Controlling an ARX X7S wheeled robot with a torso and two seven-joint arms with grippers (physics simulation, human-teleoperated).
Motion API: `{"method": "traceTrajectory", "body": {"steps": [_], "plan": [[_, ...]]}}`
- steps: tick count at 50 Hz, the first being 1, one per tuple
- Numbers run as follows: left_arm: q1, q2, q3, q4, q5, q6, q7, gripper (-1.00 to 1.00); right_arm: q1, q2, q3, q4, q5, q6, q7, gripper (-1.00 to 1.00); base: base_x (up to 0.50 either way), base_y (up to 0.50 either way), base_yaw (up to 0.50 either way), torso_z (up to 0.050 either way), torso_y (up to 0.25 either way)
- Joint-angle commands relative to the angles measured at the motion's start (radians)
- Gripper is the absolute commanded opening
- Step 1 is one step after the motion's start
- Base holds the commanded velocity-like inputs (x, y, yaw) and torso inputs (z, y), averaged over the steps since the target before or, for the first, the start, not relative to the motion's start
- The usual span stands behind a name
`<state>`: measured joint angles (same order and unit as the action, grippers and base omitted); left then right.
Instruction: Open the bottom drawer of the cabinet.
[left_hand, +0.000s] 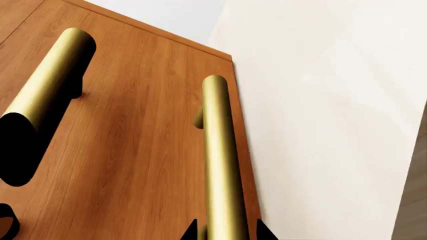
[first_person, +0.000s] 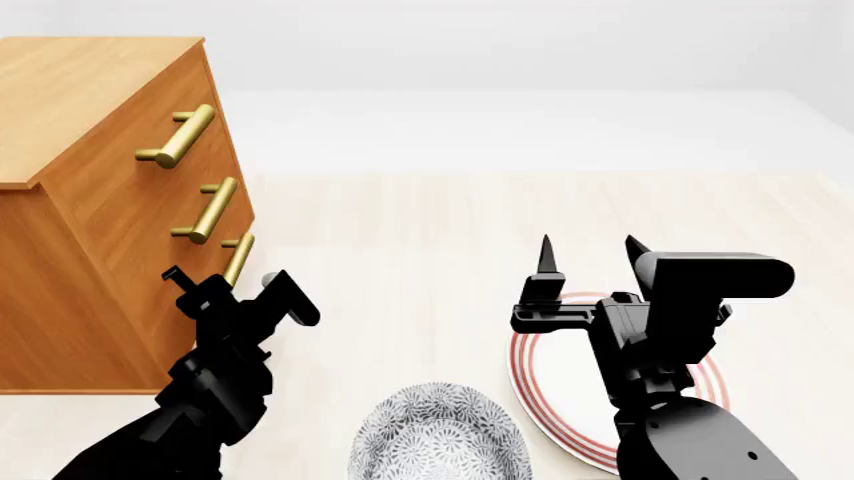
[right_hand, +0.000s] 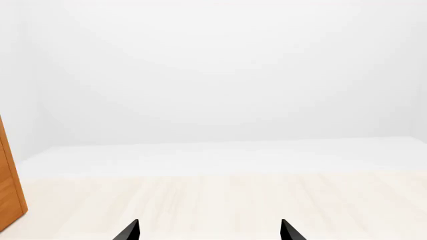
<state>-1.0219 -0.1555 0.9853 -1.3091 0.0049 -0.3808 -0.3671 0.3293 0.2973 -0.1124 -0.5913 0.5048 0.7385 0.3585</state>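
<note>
The orange-brown cabinet (first_person: 107, 90) stands at the left on the pale surface, with three brass bar handles on its front. The bottom drawer (left_hand: 170, 185) is shut flush with the cabinet front. Its brass handle (left_hand: 219, 150) runs between my left gripper's black fingertips (left_hand: 190, 231). My left gripper (first_person: 230, 283) is open and straddles that handle, with a small gap on each side. My right gripper (first_person: 589, 250) is open and holds nothing, well to the right of the cabinet above a plate. In its own wrist view the right gripper (right_hand: 210, 231) faces bare floor and wall.
The middle drawer's handle (left_hand: 50, 80) lies close beside the bottom one. A red-ringed white plate (first_person: 534, 405) sits under the right arm. A patterned grey bowl (first_person: 434, 435) sits in front at the centre. The pale wooden surface (first_person: 400, 250) stretches right of the cabinet.
</note>
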Motion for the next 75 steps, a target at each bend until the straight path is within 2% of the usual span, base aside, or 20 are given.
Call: {"method": "traceTrajectory", "body": {"steps": [1,8,16,28,75], "plan": [[0.017,0.025,0.038,0.008,0.016,0.000,0.016,-1.00,0.002,0.003,-0.001,-0.004,0.005,0.001,0.005,1.00,0.00,0.00,0.00,0.000,0.000],[0.025,0.017,0.042,0.049,0.019,-0.022,0.016,-1.00,0.004,0.005,-0.002,-0.004,0.007,0.001,0.006,1.00,0.00,0.00,0.00,-0.001,0.000],[0.057,-0.023,0.045,0.199,0.020,-0.108,0.018,-1.00,0.003,0.008,-0.002,-0.006,0.011,-0.001,0.008,1.00,0.00,0.00,0.00,0.000,0.000],[0.080,-0.050,0.047,0.314,0.021,-0.175,0.022,-1.00,0.001,0.011,-0.003,-0.003,0.014,-0.007,0.010,1.00,0.00,0.00,0.00,0.000,0.000],[0.101,-0.042,0.067,0.471,0.027,-0.252,0.033,-1.00,-0.007,0.026,-0.006,-0.007,0.030,-0.021,0.023,1.00,0.00,0.00,0.00,0.000,0.002]]}}
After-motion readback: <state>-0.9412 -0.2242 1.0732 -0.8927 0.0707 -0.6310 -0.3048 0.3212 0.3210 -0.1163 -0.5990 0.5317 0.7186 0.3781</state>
